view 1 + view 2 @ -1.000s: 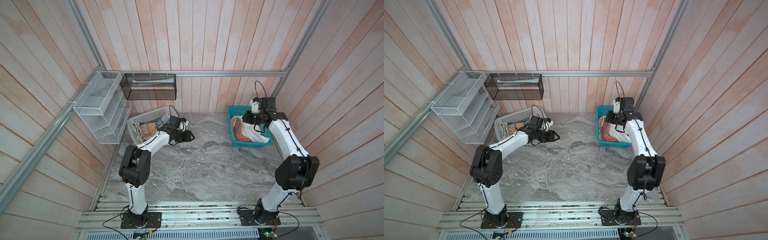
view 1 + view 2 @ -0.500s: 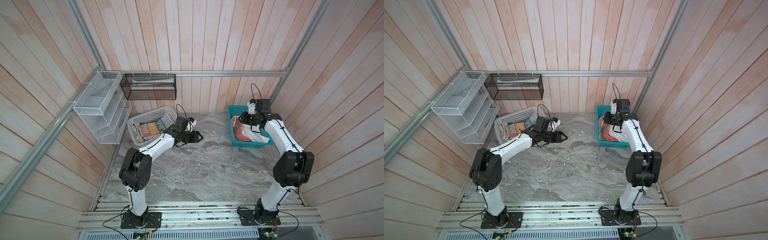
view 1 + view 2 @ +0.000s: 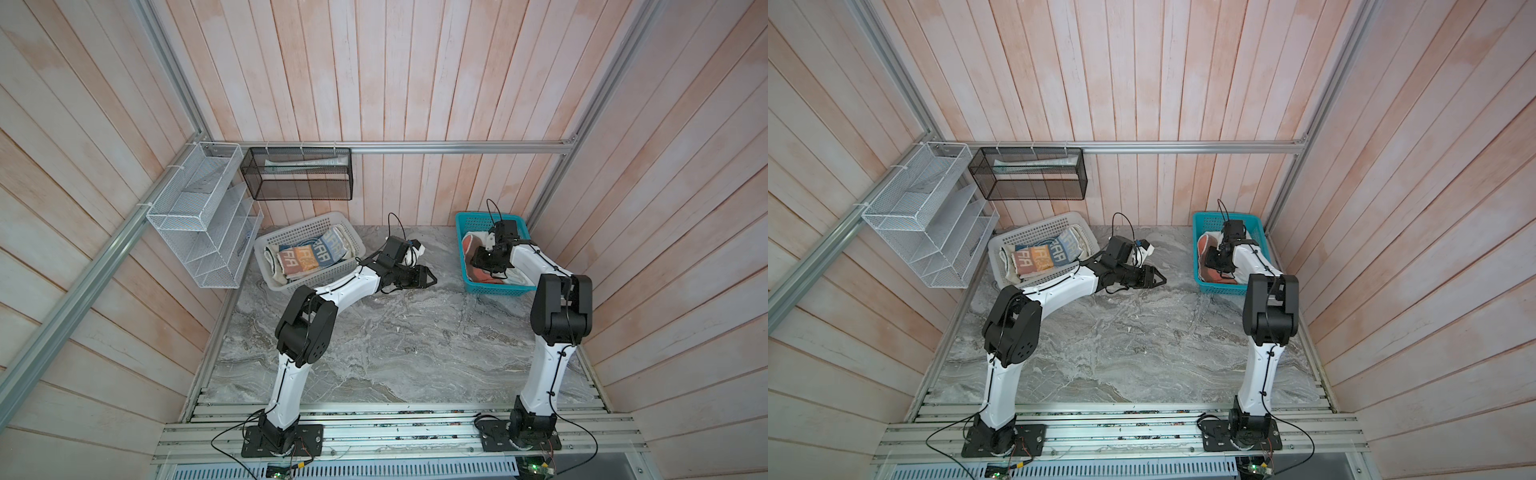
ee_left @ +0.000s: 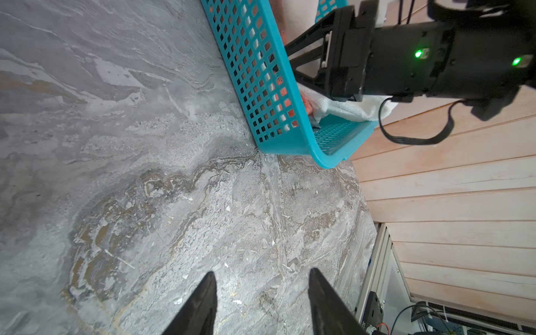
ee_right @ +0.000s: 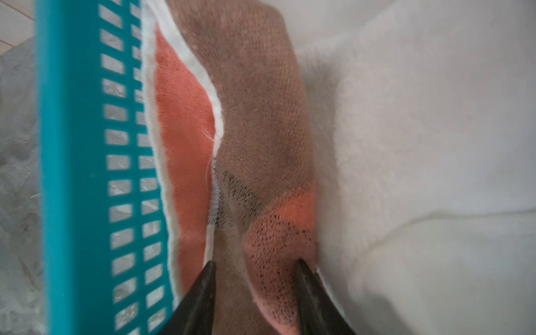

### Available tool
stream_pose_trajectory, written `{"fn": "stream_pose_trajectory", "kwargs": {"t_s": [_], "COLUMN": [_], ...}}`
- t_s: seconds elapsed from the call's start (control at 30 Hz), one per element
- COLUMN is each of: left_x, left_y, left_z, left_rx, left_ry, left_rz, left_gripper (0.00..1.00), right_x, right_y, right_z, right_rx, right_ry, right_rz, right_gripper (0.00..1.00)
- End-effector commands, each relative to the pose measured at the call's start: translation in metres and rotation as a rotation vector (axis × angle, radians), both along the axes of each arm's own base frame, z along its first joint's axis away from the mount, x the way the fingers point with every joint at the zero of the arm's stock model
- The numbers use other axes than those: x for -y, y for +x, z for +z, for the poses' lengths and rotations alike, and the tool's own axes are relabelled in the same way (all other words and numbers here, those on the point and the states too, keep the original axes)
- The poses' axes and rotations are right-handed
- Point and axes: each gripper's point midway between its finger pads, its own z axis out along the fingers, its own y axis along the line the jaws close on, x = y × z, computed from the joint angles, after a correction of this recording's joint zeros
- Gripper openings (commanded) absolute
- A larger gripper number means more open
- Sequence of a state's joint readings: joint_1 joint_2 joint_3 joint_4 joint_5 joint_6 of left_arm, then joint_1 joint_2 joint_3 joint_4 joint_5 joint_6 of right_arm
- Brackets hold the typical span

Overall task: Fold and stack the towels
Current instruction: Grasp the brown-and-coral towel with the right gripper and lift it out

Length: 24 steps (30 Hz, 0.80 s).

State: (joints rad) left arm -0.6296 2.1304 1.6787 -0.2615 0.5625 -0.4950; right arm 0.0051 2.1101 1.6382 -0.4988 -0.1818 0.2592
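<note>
At far left on the wall: white wire rack [image 3: 199, 216], w/ black mesh bin [image 3: 299, 178] next to it on the back rail.

Below them, back-left corner of the marble table [image 3: 395, 340]: white basket [image 3: 291, 228]. It holds the lettered towel [image 3: 309, 255], folded, white-blue-orange face up. This lies on a cream-edged cloth [image 3: 272, 262]; can't tell what that lower one is.

Just right of that basket: left gripper [image 4: 262, 278] hangs low over bare marble, pointing twd the teal basket [image 3: 494, 289]. Jaws abt halfway apart, nothing betw. them, no contact w/ any cloth.

Back-right corner: teal basket sits close to the wall. Inside, salmon-brown towel [image 5: 261, 116] lies crumpled along the basket wall nearest the table's middle. Large white towel [image 5: 435, 145] is bunched beside it, touching, filling the rest. Neither is folded.

Right gripper [image 5: 255, 264] is down inside the teal basket. Jaws parted, tips either side of a ridge of the salmon-brown towel. Cloth betw. them looks loose, not pinched. Can't tell whether the tips touch it.
</note>
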Motion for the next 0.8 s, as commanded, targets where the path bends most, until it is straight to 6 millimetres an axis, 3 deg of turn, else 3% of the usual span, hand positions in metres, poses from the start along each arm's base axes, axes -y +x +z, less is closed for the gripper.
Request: {"fn": "stream_pose_trajectory", "kwargs": {"t_s": [0.0,0.1,0.13,0.23,0.33,0.47,0.57,0.67,0.77], "left_x": [0.004,0.001,0.001,-0.003,-0.012,-0.028,-0.039,-0.049,-0.055], "left_y": [0.005,0.004,0.004,0.003,0.004,0.002,-0.001,-0.008,-0.018], "left_z": [-0.003,-0.003,-0.003,0.006,0.021,0.05,0.07,0.082,0.085], "left_rx": [-0.009,-0.01,-0.009,0.01,0.044,0.098,0.136,0.162,0.161], "left_ry": [-0.015,-0.009,-0.007,0.0,0.006,-0.017,-0.031,-0.032,-0.039], "left_rz": [-0.009,-0.002,0.0,0.008,0.025,0.059,0.084,0.102,0.105], "left_gripper": [0.53,0.53,0.52,0.52,0.52,0.53,0.53,0.52,0.52], "right_x": [0.0,-0.008,-0.01,-0.012,-0.013,-0.028,-0.043,-0.054,-0.05], "right_y": [0.003,0.009,0.011,0.012,0.004,-0.023,-0.048,-0.063,-0.061], "right_z": [-0.021,-0.002,0.009,0.059,0.126,0.209,0.251,0.269,0.254], "right_rx": [-0.04,0.02,0.046,0.148,0.264,0.412,0.494,0.539,0.514], "right_ry": [-0.005,0.029,0.032,0.046,0.057,0.073,0.064,0.047,0.02], "right_rz": [0.014,0.042,0.046,0.051,0.048,0.076,0.11,0.139,0.133], "right_gripper": [0.39,0.03,0.0,0.0,0.0,0.0,0.0,0.0,0.0]}}
